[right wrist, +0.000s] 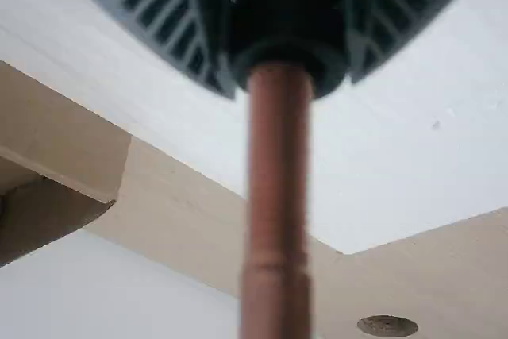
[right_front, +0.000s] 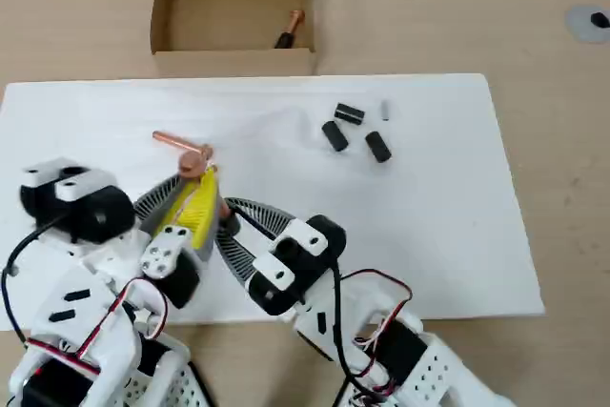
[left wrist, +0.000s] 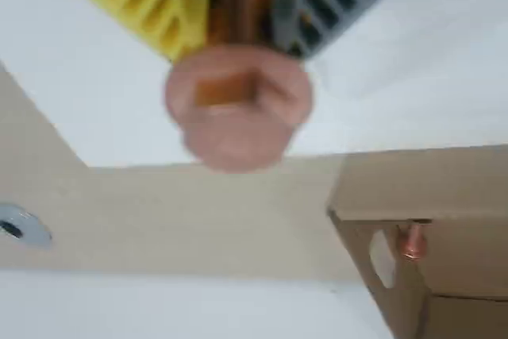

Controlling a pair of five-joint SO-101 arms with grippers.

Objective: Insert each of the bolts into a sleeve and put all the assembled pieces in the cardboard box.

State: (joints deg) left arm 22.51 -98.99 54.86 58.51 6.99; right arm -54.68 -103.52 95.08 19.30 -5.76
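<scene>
Standing at the table (right_front: 562,140), I see the left claw (left wrist: 238,33) pinched shut on the shank of a copper bolt (left wrist: 238,109), its head poking out beyond the tips. Close beside it the right claw (right wrist: 287,69) is clamped round a black sleeve (right wrist: 287,13), and a copper shank (right wrist: 278,196) juts from the bore; whether that is the same bolt I cannot tell. The cardboard box (right_front: 233,64) sits at 12 o'clock from the claws with one assembled piece (right_front: 289,29) inside; spare sleeves (right_front: 334,135) lie at 2 o'clock on the white mat (right_front: 429,254). Bolt and sleeve look light, stiff and smooth, apt to swivel or roll, so I would grip mid-shank and round the sleeve's waist, leaving the bore clear.
</scene>
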